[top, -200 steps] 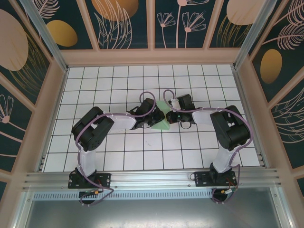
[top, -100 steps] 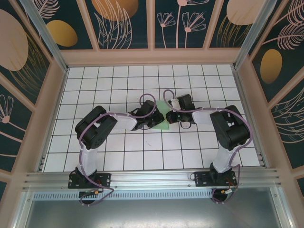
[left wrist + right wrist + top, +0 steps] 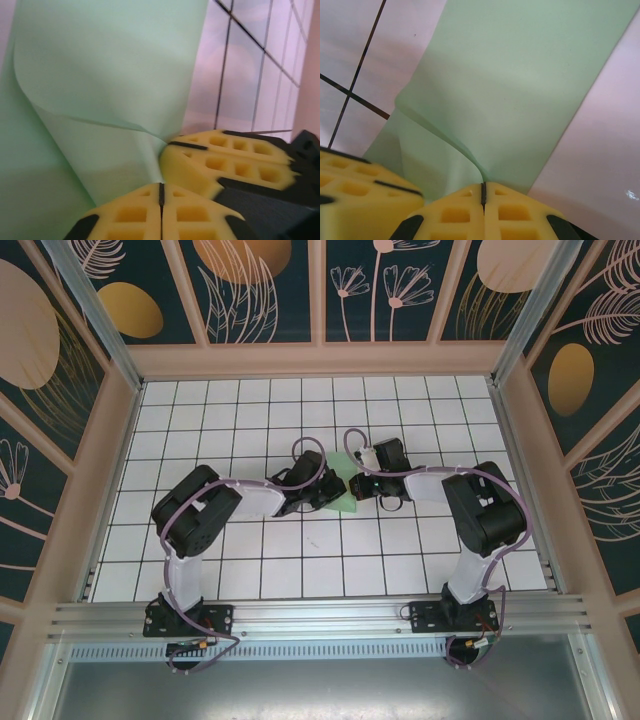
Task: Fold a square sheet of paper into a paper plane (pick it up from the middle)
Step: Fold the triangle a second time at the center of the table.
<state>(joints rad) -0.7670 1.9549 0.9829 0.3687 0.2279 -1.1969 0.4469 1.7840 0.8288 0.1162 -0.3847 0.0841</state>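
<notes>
Where the two pairs of yellow pads meet, the square sheet of paper (image 3: 100, 65) curls up in a soft fold directly ahead of the left gripper (image 3: 161, 194), whose jaws are pressed together on its near edge. The right gripper (image 3: 483, 192) pinches the sheet the same way, and the green spreads out ahead of its closed tips. The two grippers sit just beside each other over the white gridded table (image 3: 300, 570).

Top view: bright, even, diffuse light; soft shadows lie under the left arm (image 3: 200, 515) and right arm (image 3: 482, 508). Wrist views: pink-tinted table (image 3: 240, 75), foam pads (image 3: 132, 216) nearest the lens soft-focused; small glare spot right of the right gripper (image 3: 483, 192).
</notes>
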